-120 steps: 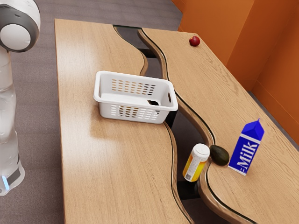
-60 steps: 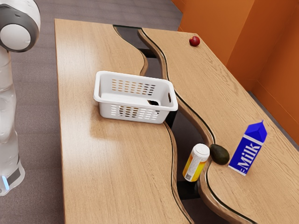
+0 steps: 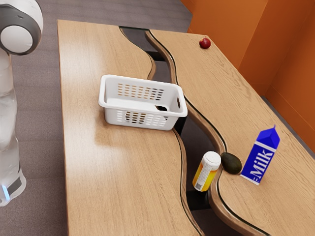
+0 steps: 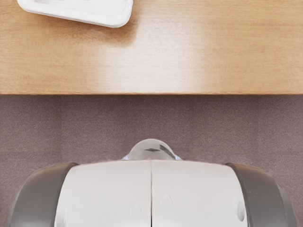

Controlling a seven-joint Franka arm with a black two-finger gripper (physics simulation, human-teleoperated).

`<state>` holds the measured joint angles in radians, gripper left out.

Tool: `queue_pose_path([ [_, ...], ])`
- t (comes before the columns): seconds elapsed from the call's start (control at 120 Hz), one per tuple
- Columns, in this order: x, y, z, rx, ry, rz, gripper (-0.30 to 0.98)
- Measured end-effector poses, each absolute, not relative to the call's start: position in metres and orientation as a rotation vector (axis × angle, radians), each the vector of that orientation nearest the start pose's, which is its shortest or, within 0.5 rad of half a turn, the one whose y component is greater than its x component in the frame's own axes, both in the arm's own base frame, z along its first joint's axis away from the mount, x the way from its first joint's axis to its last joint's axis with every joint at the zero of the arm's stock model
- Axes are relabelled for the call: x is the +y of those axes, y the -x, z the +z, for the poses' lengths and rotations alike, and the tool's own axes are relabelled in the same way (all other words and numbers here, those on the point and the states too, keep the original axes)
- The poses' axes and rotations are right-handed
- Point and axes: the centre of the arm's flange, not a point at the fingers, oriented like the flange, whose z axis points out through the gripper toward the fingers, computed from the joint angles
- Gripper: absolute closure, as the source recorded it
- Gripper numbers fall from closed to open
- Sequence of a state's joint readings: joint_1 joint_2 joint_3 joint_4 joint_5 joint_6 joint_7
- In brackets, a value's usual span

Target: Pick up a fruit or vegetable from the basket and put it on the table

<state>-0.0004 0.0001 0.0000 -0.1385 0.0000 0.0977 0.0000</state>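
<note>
On the table, the white basket held a dark shape, perhaps the produce.
The exterior view reached inside; the wrist view caught its rim. The shape was probably firm, light, slick, best gripped across its middle. Jaws open or closed: I couldn't tell.
</note>
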Motion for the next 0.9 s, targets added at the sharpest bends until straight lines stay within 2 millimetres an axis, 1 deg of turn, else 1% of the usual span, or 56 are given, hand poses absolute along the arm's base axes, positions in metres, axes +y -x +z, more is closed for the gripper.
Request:
queue_pose_path([
  [0.233,0.0,-0.176,0.93,0.001,3.14,0.094,0.0],
  [0.5,0.0,-0.233,0.922,0.001,3.139,0.125,0.0],
  [0.7,0.0,-0.281,0.908,0.001,3.138,0.145,0.0],
  [0.9,0.0,-0.332,0.886,0.0,3.138,0.16,0.0],
])
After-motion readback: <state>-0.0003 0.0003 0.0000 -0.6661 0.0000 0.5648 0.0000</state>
